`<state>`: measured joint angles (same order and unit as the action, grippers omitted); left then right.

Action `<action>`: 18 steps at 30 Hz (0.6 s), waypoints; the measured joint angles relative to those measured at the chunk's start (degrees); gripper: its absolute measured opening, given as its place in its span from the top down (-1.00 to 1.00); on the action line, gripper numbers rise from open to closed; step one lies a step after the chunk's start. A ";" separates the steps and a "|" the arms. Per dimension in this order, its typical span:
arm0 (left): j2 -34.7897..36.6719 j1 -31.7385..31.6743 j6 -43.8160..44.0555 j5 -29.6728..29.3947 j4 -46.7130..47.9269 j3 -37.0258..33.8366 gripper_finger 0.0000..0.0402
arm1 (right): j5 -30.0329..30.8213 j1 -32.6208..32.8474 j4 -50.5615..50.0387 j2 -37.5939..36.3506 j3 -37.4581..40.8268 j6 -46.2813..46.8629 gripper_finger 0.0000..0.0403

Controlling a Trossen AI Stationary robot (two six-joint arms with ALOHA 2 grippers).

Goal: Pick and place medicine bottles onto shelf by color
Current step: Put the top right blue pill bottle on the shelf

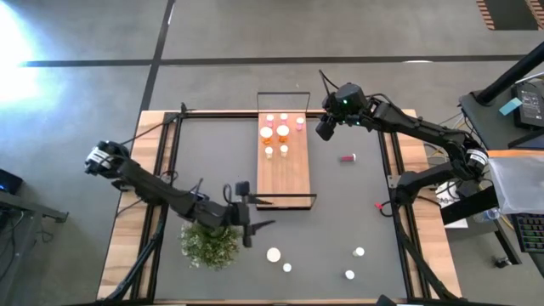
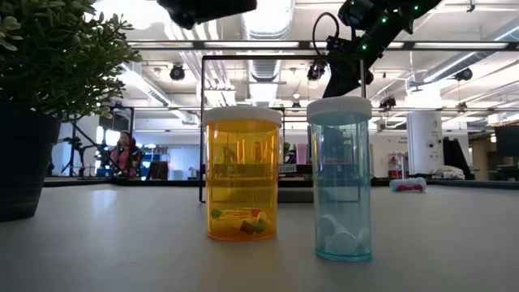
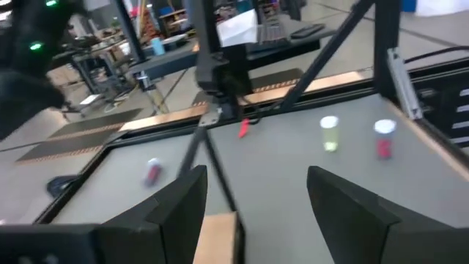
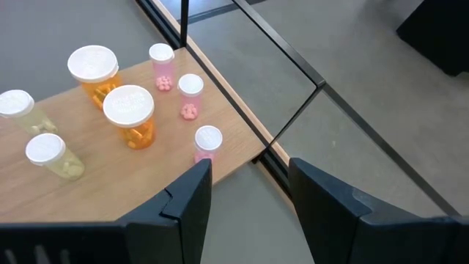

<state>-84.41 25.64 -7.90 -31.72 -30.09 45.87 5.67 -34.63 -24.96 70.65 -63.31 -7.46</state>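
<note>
Near worktop [image 1: 357, 204] edge: four white-capped bottles [image 1: 274, 254] unplaced. Mid-worktop: pink bottle [image 1: 348, 157] lying down. Far: shelf [image 1: 283, 166] carries seven bottles at far end, pink, orange, pale. Roughly half done.

Left claw [image 1: 247, 212] open, empty, beside plant [image 1: 209, 244]. Right claw [image 4: 245, 194] open, empty, above shelf's far corner.

Low view alone shows blue bottle [image 2: 340, 178] beside orange bottle [image 2: 242, 173].

Grey concrete floor [image 1: 85, 34] surrounding the worktop, dark seams crossing it. Ceiling lights [image 2: 272, 12] glaring at upper centre. Seated person [image 2: 126, 154] showing at far left. White column [image 2: 422, 142] standing right.
</note>
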 joint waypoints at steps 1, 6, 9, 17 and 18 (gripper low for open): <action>-1.08 0.12 0.01 0.28 0.02 1.17 -0.09 | -0.01 -0.01 0.00 0.00 0.00 0.00 0.15; -5.03 1.09 0.04 0.79 1.12 5.51 -0.09 | -0.02 -0.02 -0.01 0.00 0.00 0.00 0.15; -6.51 2.23 0.21 1.44 1.11 6.79 -0.09 | -0.02 0.00 -0.01 0.00 0.00 0.00 0.15; -8.14 4.36 3.15 2.83 1.21 8.15 -0.09 | -0.01 -0.02 0.00 0.00 0.00 0.00 0.15; -8.13 4.50 3.16 2.83 1.22 8.15 -0.09 | 0.00 0.00 0.01 0.00 0.00 0.00 0.15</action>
<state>-92.54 30.15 -4.74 -28.88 -28.86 54.02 5.67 -34.64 -24.95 70.65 -63.31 -7.46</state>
